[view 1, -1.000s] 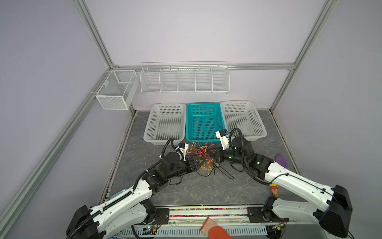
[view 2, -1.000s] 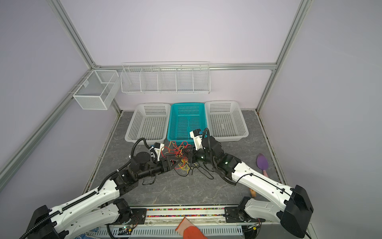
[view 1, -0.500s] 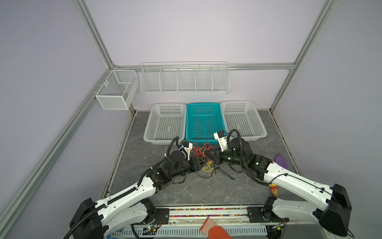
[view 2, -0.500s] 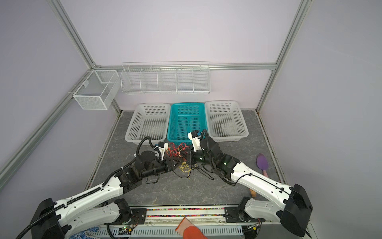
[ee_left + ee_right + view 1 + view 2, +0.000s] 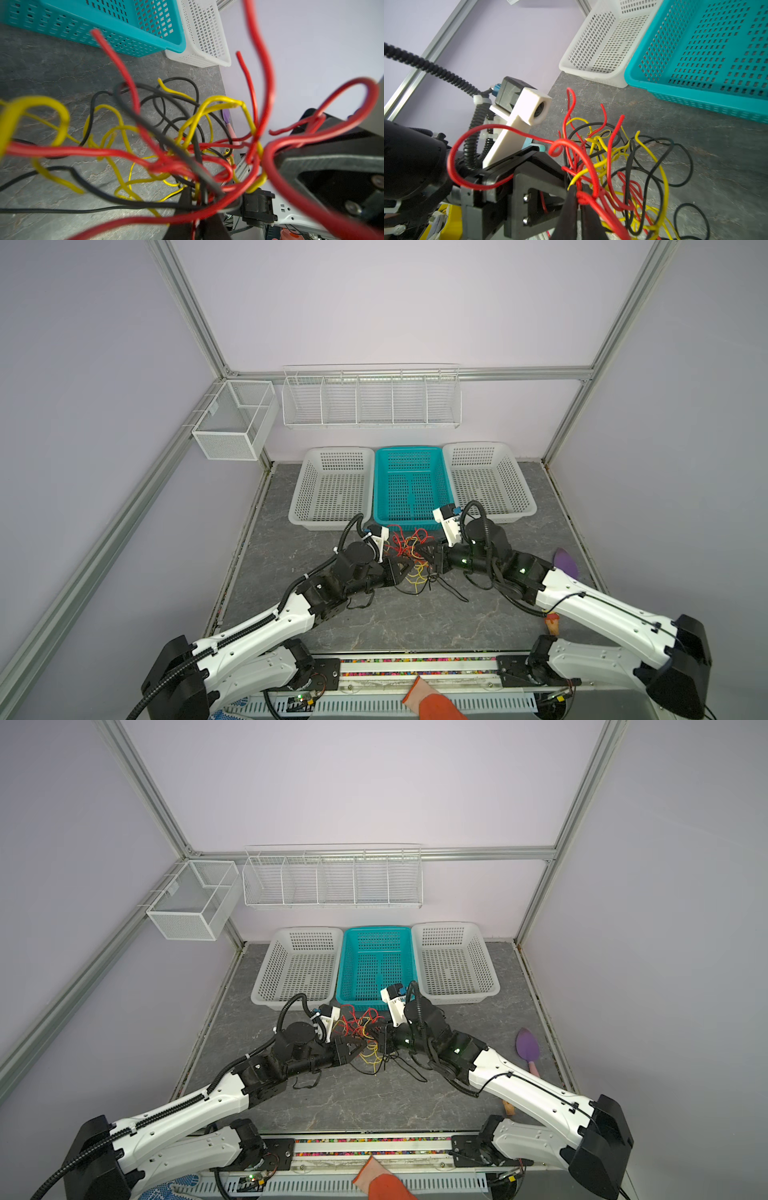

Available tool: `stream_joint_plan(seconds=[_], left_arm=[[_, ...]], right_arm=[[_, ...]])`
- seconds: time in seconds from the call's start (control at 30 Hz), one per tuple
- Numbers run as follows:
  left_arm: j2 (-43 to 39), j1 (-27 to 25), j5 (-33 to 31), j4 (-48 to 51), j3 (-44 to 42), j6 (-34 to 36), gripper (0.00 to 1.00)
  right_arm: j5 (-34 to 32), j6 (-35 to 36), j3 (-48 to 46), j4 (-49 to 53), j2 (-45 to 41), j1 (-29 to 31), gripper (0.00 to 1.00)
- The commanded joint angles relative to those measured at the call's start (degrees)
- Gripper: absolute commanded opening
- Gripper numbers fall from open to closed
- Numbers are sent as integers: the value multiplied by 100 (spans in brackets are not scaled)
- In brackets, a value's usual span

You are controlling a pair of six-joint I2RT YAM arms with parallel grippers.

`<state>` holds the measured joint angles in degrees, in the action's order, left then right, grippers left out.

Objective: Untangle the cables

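Red, yellow, black cables point(image 5: 409, 549): one knot, none freed.
My left gripper point(image 5: 198, 200) and right gripper point(image 5: 578, 197) each pinch strands.

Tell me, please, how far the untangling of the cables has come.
Done: nothing visible; the cables are one red, yellow and black knot. In hand: the left gripper and the right gripper each pinch strands of it. Left: separating every cable.

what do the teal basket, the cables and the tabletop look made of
teal basket: likely moulded plastic, smooth perforated walls.
cables: probably glossy plastic-sheathed wire; they hold limp curls.
tabletop: dark grey, pale veins like stone, perhaps a printed laminate.
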<state>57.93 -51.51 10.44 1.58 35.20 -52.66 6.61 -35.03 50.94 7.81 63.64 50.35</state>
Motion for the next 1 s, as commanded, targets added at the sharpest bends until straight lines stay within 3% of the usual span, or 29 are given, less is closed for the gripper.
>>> stream_joint_plan(seconds=[0.0,0.43,0.57,0.67,0.7,0.77,0.83,0.97], left_arm=[[-69,1,-260,396,-10,124,0],[-102,7,-244,778,-755,277,0],[-447,15,-449,740,-1021,253,0],[-760,19,-382,535,-1064,276,0],[-845,19,-344,538,-1029,330,4],[-1063,39,-337,748,-899,506,30],[-1285,46,-319,956,-786,653,47],[-1876,62,-191,1168,-579,766,57]], right_arm=[[-484,337,397,510,-440,-43,7],[-457,602,1278,2091,-755,-1065,7],[-61,598,1359,2245,-682,-1219,7],[660,670,1132,1866,-628,-1217,7],[746,679,1076,1818,-624,-1215,7],[631,757,991,1812,-650,-1231,7],[378,778,979,1937,-632,-1280,7],[437,789,1000,2118,-311,-1410,7]])
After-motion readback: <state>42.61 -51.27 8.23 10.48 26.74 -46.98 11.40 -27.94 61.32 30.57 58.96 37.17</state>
